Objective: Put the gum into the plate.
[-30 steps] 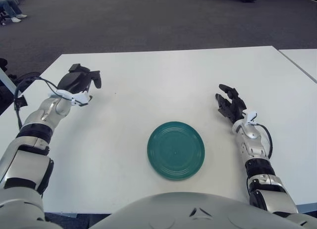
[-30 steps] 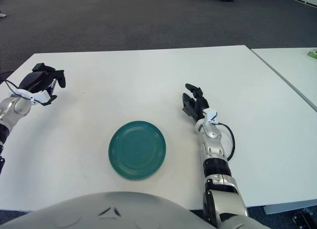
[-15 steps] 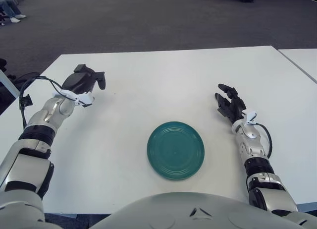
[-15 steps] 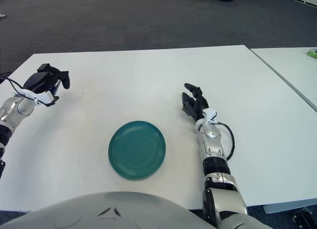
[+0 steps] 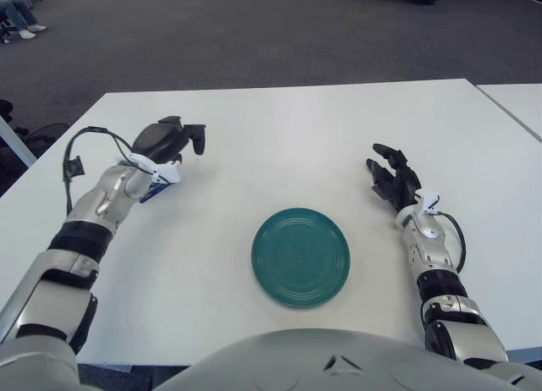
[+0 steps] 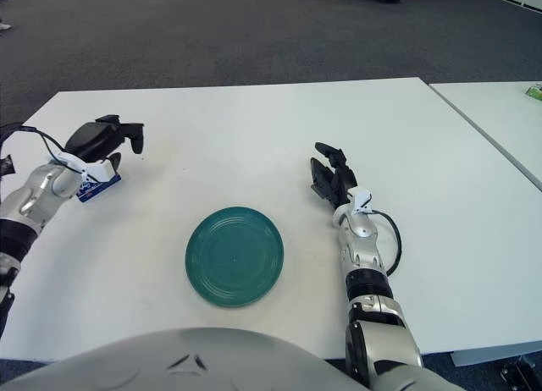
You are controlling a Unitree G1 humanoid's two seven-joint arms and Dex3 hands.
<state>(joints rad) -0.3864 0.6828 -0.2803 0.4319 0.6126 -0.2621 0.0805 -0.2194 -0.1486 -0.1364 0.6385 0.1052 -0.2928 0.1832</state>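
A small blue and white gum pack hangs under my left hand, whose fingers curl over it. That hand is above the left part of the white table, up and to the left of the plate. The round teal plate lies flat near the table's front middle, with nothing on it. My right hand shows to the right of the plate, fingers relaxed and holding nothing.
A second white table adjoins on the right, separated by a narrow gap, with a small green object at its far edge. Dark carpet lies beyond the table's far edge. My own torso fills the bottom of the views.
My left hand has moved to the right, towards the plate, carrying the gum pack, whose blue side now shows beneath it. The right hand has stayed put.
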